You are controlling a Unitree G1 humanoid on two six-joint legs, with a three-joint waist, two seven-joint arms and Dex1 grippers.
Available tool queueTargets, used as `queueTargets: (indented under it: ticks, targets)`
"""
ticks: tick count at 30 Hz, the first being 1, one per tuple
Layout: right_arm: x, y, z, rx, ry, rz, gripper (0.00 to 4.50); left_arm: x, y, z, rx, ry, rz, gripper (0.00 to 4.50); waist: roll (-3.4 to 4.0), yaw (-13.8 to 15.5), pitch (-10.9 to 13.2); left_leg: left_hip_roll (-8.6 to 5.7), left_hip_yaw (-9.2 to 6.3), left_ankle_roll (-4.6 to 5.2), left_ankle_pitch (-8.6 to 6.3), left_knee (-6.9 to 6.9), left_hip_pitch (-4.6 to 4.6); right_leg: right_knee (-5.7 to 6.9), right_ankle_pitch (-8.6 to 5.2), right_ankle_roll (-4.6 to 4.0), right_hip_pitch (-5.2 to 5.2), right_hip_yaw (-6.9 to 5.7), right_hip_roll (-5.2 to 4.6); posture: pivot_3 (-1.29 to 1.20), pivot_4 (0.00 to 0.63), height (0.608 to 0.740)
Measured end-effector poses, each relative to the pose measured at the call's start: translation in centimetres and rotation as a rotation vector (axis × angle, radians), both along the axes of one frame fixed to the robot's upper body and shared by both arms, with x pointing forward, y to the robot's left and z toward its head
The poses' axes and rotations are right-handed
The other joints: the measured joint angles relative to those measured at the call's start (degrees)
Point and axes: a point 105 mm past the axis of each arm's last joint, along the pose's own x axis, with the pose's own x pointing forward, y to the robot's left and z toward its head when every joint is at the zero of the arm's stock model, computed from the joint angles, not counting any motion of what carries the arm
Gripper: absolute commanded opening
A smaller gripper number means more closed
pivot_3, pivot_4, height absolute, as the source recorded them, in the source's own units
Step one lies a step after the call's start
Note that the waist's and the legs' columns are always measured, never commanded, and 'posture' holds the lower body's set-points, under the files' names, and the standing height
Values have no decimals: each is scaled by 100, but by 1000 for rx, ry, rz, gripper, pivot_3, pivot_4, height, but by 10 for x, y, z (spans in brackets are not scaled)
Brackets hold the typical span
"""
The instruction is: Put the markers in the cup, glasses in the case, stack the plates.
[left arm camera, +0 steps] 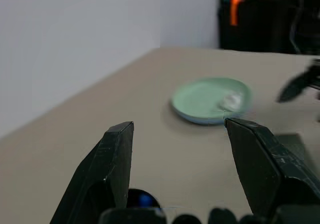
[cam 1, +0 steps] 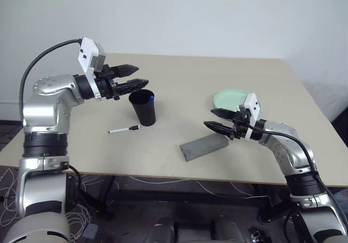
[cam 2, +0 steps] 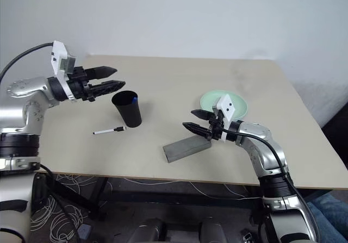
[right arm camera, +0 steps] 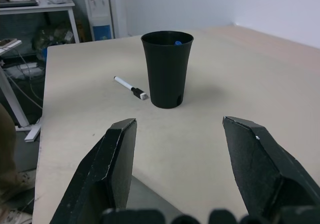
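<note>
Both the left gripper (cam 1: pixel 134 75) and right gripper (cam 1: pixel 216 119) stand apart, empty. Risk: reaching for the loose marker (cam 1: pixel 124 129) may topple the adjacent cup (cam 1: pixel 143 107), apparently already holding one marker.

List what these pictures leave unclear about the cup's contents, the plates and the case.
- Cup: a blue tip shows at the rim; its black wall hides how many markers are inside.
- Plates: blurred in the left wrist view; right gripper covers part in the head views.
- Case: closed; contents hidden.
</note>
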Motion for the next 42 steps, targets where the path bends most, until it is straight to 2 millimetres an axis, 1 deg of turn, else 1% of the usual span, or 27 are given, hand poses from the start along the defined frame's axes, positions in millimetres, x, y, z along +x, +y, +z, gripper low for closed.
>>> queueTargets:
  ticks: [3,5,7,9,12,14,18,27,32,35,42]
  targets:
    - [1,0,-2,1,6,-3,2987,-12,6,-23,149,112,-52,3040,3,0,1,3,-1,0,0,-9,1,1,-1,-1,-4,0,0,0,0,740]
    - [1,1,-1,4,6,-2,2987,-12,14,-38,254,160,-35,3040,4,9,2,3,0,-1,0,-18,0,0,-1,-2,-6,-1,-1,0,0,740]
    - [1,2,-1,7,1,2,2987,-10,30,-57,384,222,13,3040,4,8,2,3,0,-1,0,-26,2,0,-1,-2,-9,0,-1,0,0,740]
    - [1,2,-1,6,-1,1,2987,-10,42,-75,470,278,36,3040,4,9,2,3,-1,-1,0,-32,-1,-1,-1,-3,-16,-1,-1,0,0,740]
    - [2,3,-1,4,0,0,2987,-11,54,-93,589,330,30,3040,3,13,2,3,1,0,0,-34,-6,-2,-3,-5,-24,1,-1,0,0,740]
    - [3,3,-2,4,2,-1,2987,-6,68,-101,659,362,68,3040,2,17,1,3,1,1,1,-34,-10,-2,-3,-5,-31,0,1,0,0,740]
    - [4,6,-4,15,12,2,2987,9,80,-100,720,359,130,3040,1,32,1,2,4,3,2,-33,-18,-1,2,6,-37,0,1,0,0,740]
    - [4,10,-8,21,22,3,2987,22,85,-116,825,410,139,3040,-3,23,0,3,8,24,15,-30,-30,3,4,11,-49,3,1,0,0,740]
    - [4,10,-9,19,19,-3,2987,30,82,-120,859,408,175,3040,-8,25,0,2,8,26,16,-25,-35,2,5,12,-50,2,1,0,0,740]
    - [3,8,-13,17,30,-12,2987,36,78,-122,876,398,196,3040,-12,25,-1,2,8,26,16,-23,-37,2,4,13,-49,2,1,0,0,740]
    - [2,7,-16,16,36,-18,2987,37,70,-130,892,419,188,3040,-14,14,-1,2,8,28,17,-23,-37,3,5,14,-49,1,1,0,0,740]
